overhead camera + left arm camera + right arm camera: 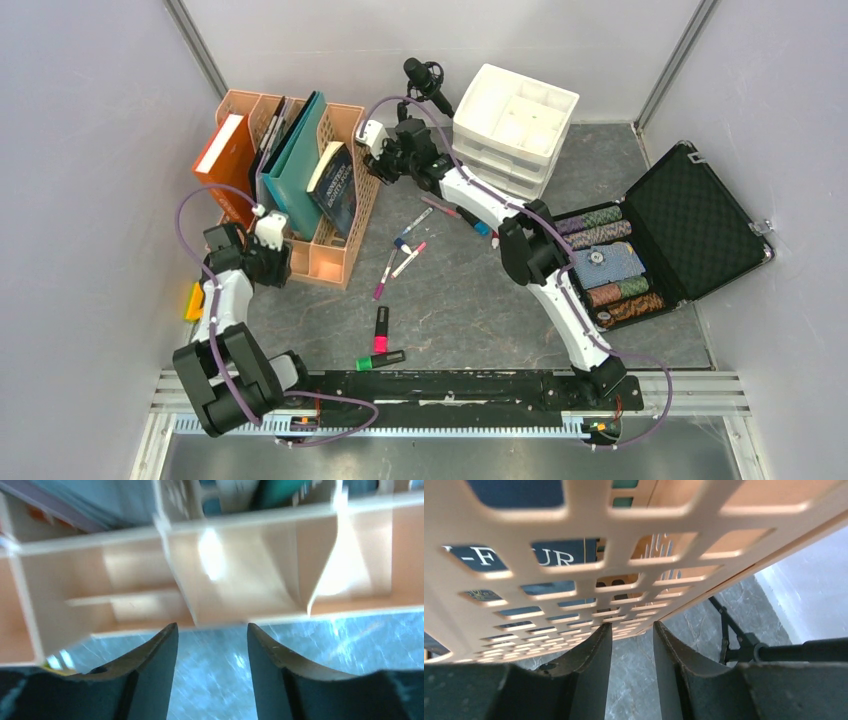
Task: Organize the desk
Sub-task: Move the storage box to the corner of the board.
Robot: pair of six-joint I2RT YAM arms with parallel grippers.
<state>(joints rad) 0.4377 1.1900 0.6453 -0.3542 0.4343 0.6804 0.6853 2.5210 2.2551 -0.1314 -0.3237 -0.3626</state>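
The dark grey veined desk [470, 300] holds a peach plastic book rack [322, 262] at the back left with an orange book [228, 160], a teal folder [295, 165] and a dark blue book [335, 188]. Several markers [381, 328] lie loose in the middle. My left gripper [276, 262] is open and empty, just off the rack's low front wall [240, 600]; in its wrist view the gripper [211, 627] shows desk between the fingers. My right gripper [373, 160] is open and empty beside the rack's lattice side [574, 580], and the gripper [631, 626] has a narrow gap.
A white drawer organizer [515, 125] stands at the back. An open black case [690, 225] with poker chips [605, 262] lies at the right. A black microphone on a tripod [425, 80] stands behind the right gripper, also seen in the right wrist view [749, 647]. An orange-yellow object [193, 300] lies at the left edge.
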